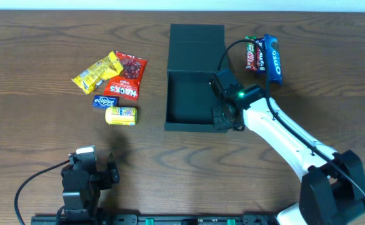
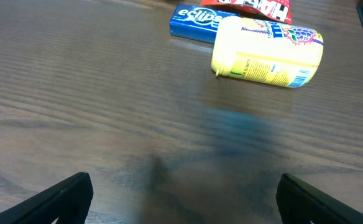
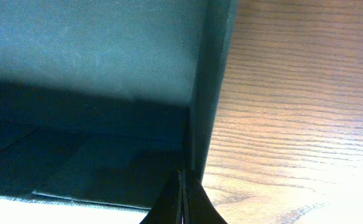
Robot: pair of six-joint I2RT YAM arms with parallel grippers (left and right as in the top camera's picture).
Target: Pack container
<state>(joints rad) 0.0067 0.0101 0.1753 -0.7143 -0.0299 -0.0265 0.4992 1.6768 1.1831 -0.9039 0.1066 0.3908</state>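
Mostly dark wood-grain table [image 1: 39,37], streaked and faintly glossy, with a pale strip [image 1: 76,5] beyond its far edge. Midway across, container [image 1: 185,94] open, lid flap [image 1: 197,39] laid back flat. Left of it, snack packets [image 1: 117,78], eclipse box [image 1: 104,101], yellow candy pack [image 1: 121,115]; right, Oreo pack [image 1: 273,59]. Right gripper [image 3: 181,196] pinched narrow at container's near right wall. Left gripper [image 2: 183,190] spread wide, low over bare wood.

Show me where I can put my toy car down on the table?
Bare wood lies between the yellow tub and the container, and along the front between the left tool and the right arm. Crowded: the snack pile and the Oreo pack.
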